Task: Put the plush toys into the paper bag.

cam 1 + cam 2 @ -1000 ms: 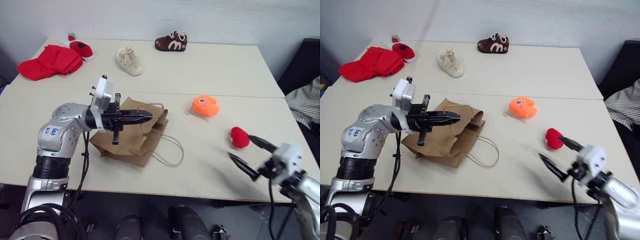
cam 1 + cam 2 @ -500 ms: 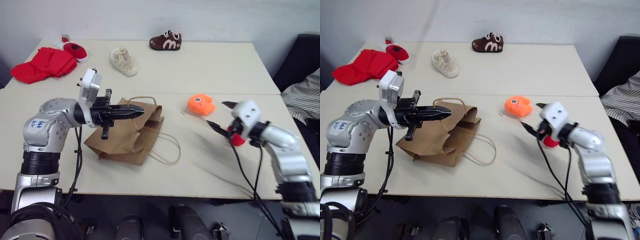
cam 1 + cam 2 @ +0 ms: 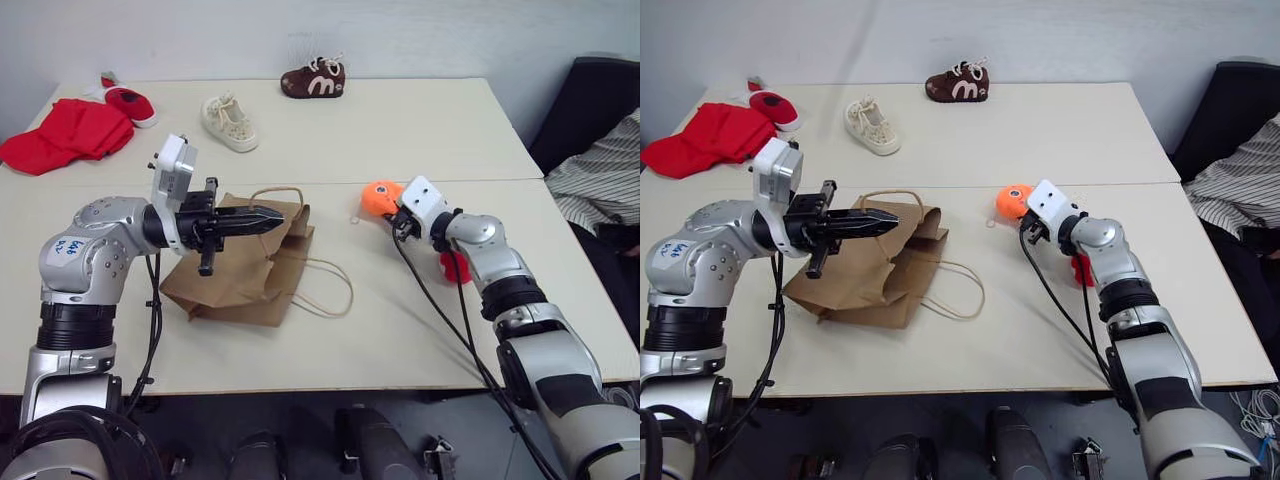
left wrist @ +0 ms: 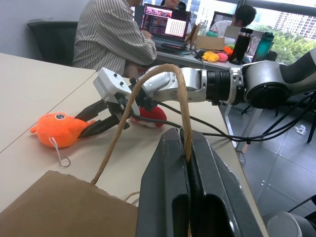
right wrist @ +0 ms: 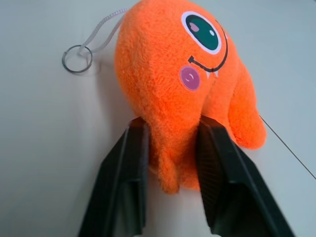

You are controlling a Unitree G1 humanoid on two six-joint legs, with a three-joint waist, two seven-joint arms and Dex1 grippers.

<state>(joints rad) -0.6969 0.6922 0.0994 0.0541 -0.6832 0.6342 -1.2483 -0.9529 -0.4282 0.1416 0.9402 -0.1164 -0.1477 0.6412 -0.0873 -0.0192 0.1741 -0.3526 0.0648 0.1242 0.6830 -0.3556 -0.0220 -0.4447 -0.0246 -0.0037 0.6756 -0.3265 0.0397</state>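
Along the near half of the table (image 3: 400, 350), I am seeing the paper bag (image 3: 245, 280) lying flat and crumpled, its brown kraft creased and one thin cord loop trailing toward the near edge. My left gripper (image 3: 265, 218) is hovering level over the bag. The left wrist view is showing me what the head views are not: the two black fingers (image 4: 165, 197) are pressed together, pinching the bag's other cord handle (image 4: 143, 108), which is arching up from the paper.

Further toward the right edge, the red plush toy (image 3: 455, 267) is lying partly hidden behind my right forearm, a plain rounded lump.

Beside it, near the seam across the table's middle, my right gripper (image 5: 170, 153) is sitting at the orange plush toy (image 5: 182, 79). The right wrist view is giving the detail: both fingers are pressing into the toy's fuzzy lower body, narrowly parted around it. I am seeing a green eye, a pink cheek, a small fanged smile, and a string with a metal ring (image 5: 76, 59) lying on the tabletop.

At the far edge, a cream shoe (image 3: 228, 122), a brown shoe (image 3: 313, 80) and a red cloth (image 3: 60, 133) are resting.
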